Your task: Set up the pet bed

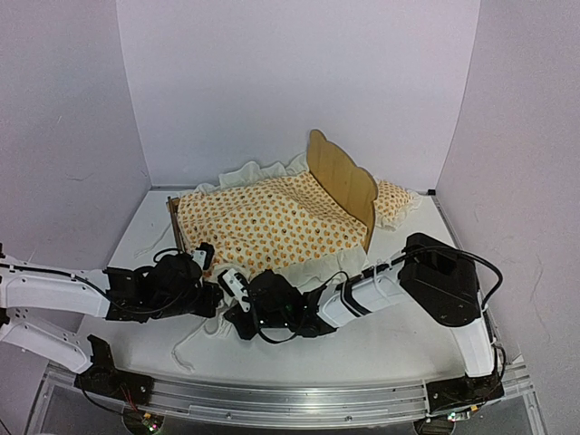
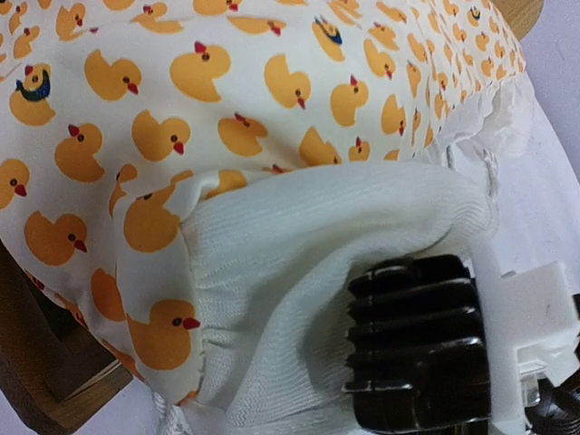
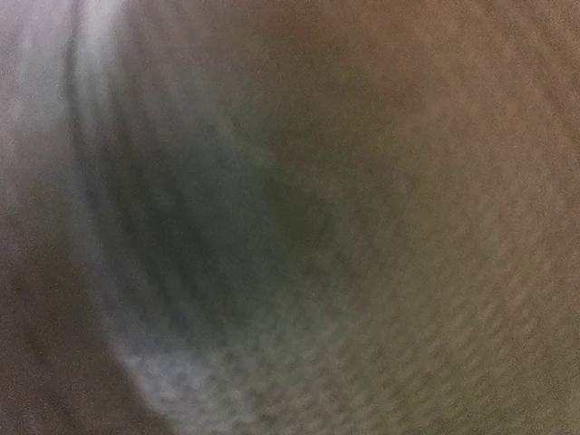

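Overhead view. The pet bed [image 1: 343, 186] stands on the white bench [image 1: 136, 236] at the centre of the frame, turned at an angle. Its scalloped plywood headboard [image 1: 331, 168] rises upright at the upper right of centre. A thin edge of its low footboard [image 1: 174, 222] shows at the left. The duck-print bedding [image 1: 263, 222] lies draped over the frame between the two boards and hides the base. Its white ruffle spills past the far edge and the near edge. A small matching pillow [image 1: 395, 199] rests just behind the headboard, on the right side of it.

The left arm reaches in from the lower left and the right arm from the lower right. The left pincer [image 1: 205, 261] and the right pincer [image 1: 236, 288] sit near each other at the near edge of the bedding, below centre.

Left wrist view. A black ribbed finger pad [image 2: 412, 340] at the lower right presses into a fold of the bedding's white knit underside [image 2: 299, 272]; the left pincer is closed on this cloth. The duck print fills the upper part of the frame, and a plywood corner of the bed [image 2: 54, 385] shows at the lower left.

Right wrist view. Blurred cloth covers the lens. The right pincer is closed; whether it holds cloth cannot be told.
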Controlling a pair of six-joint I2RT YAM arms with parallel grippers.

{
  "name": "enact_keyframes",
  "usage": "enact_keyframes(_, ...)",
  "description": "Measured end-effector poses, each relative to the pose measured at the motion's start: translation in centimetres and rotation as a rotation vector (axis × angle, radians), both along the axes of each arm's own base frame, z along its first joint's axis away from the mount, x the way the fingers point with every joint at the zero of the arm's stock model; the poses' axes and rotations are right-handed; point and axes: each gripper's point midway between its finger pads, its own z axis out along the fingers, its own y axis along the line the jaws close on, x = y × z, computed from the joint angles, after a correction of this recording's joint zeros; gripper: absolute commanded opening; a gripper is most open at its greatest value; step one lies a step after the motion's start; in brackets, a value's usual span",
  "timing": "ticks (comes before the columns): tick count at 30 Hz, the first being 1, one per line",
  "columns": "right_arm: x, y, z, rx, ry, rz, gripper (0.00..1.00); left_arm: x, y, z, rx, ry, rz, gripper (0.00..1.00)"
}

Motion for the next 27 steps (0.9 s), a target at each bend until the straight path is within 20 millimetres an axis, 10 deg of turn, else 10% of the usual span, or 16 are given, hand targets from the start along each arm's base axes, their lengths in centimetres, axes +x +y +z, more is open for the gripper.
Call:
enact_keyframes(9,2.1,-0.7,0.0,-0.034,-0.081,-0.005,0.0,-1.8,1.5,-2.2,0.099,0.098,-0.057,0.0)
enact_keyframes(18,2.9,3.0,2.7,0.107,-0.061,0.167,0.0,-2.0,1.1,-1.0,0.065,0.125,-0.096,0.01)
enact_keyframes(27,1.9,4.6,1.5,0.165,-0.041,0.237,0.0,-1.4,2.6,0.3,-0.045,0.206,-0.052,0.51)
